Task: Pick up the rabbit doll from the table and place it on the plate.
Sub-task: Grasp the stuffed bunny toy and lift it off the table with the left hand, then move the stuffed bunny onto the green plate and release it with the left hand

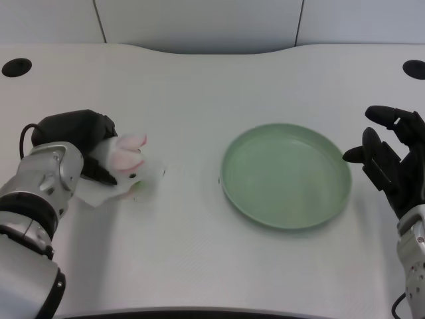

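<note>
Rabbit doll (126, 166) lying on white bench (199, 86), long axis across, pink ears pointing away from left hand (83, 136) gripping its body, green plate (285, 175) well beyond ears

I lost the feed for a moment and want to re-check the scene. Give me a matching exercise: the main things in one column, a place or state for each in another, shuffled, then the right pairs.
Things:
1. white plush rabbit doll with pink ears
2. round pale green plate
3. black left hand
4. black right hand

Places or states:
A. lies bare right of the table's centre
B. waits at the right edge, fingers spread, holding nothing
C. wrapped around the doll from behind
D. held at the table's left side, ears pointing toward the plate

Pairs: 1-D, 2-A, 3-C, 4-B
</note>
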`<action>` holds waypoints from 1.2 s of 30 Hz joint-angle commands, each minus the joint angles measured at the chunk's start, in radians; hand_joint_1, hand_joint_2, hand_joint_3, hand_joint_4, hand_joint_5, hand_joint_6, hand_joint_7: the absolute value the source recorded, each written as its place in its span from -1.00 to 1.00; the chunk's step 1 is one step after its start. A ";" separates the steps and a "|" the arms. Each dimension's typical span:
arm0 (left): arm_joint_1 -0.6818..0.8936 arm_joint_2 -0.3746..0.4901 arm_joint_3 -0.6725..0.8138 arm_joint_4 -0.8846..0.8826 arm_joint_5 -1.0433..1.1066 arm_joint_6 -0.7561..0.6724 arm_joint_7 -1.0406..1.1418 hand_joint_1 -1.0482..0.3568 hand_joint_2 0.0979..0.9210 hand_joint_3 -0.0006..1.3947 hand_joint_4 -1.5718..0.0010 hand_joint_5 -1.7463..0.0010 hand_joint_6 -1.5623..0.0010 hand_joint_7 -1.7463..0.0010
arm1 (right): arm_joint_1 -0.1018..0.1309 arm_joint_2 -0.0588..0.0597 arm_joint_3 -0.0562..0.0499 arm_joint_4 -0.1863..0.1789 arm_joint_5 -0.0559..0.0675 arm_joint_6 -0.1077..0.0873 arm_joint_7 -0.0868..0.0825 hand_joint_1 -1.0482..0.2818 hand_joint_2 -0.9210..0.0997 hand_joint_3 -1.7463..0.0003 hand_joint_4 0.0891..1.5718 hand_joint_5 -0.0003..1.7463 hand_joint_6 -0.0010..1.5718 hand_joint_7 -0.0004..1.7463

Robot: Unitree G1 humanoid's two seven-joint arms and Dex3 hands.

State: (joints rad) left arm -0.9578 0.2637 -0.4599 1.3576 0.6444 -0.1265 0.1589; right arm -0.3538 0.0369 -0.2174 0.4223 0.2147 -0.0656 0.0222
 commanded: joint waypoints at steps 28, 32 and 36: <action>-0.174 -0.223 0.053 -0.036 -0.071 -0.196 -0.037 0.20 0.73 -0.95 -0.29 -1.00 -0.19 -0.98 | 0.041 -0.002 0.019 -0.056 -0.002 0.030 -0.006 0.15 -0.94 0.22 -0.62 0.95 -0.63 0.71; -0.177 -0.280 0.045 -0.033 -0.069 -0.203 -0.056 0.16 0.73 -0.94 -0.28 -1.00 -0.16 -1.00 | 0.039 0.004 0.020 -0.056 0.003 0.045 -0.015 0.16 -0.96 0.26 -0.59 0.92 -0.62 0.68; -0.179 -0.317 0.014 -0.027 -0.045 -0.205 -0.081 0.11 0.73 -0.94 -0.24 -0.97 -0.16 -0.91 | 0.045 0.010 0.027 -0.065 0.000 0.038 -0.019 0.15 -0.97 0.29 -0.60 0.92 -0.64 0.67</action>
State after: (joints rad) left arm -1.1178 -0.0556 -0.4357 1.3215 0.5880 -0.3276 0.0875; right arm -0.3152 0.0481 -0.1855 0.3661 0.2126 -0.0261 0.0101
